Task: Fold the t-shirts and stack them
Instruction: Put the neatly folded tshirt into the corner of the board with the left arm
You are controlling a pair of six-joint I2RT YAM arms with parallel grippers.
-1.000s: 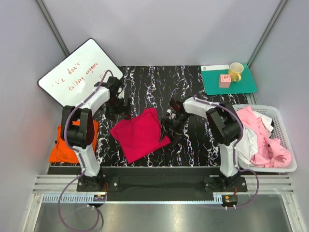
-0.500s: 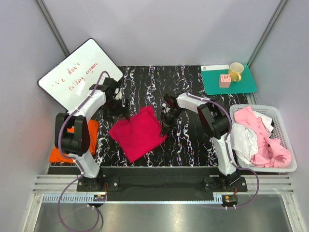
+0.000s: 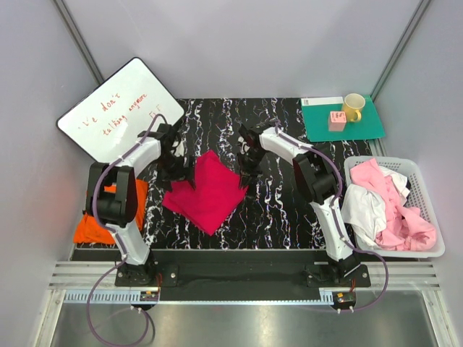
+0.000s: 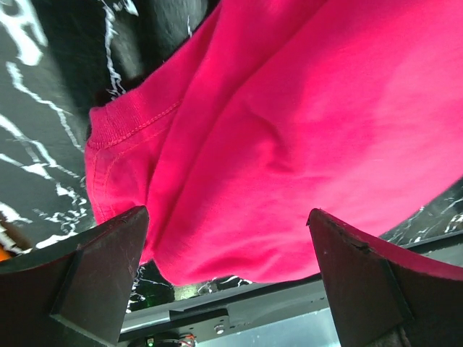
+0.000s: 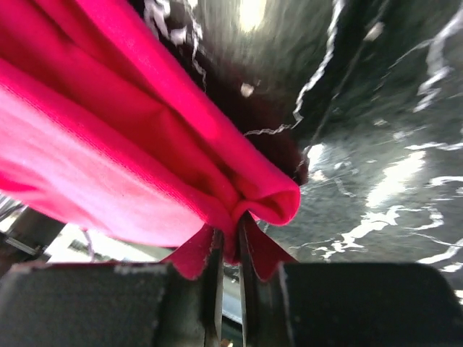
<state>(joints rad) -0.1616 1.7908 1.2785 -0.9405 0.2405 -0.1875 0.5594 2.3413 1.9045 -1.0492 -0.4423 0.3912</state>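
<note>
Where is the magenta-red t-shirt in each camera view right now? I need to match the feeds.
Top external: the magenta-red t-shirt lies left of centre on the black marbled tabletop.
Left wrist: it fills the centre and upper right, beyond the open left gripper.
Right wrist: it runs from upper left to bottom centre, with a fold pinched in the right gripper.
Shared landmark: the tabletop's white veining.

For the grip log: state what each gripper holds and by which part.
The right gripper is shut on the magenta-red t-shirt, pinching a folded edge on its right side. The left gripper is open, holding nothing.
</note>
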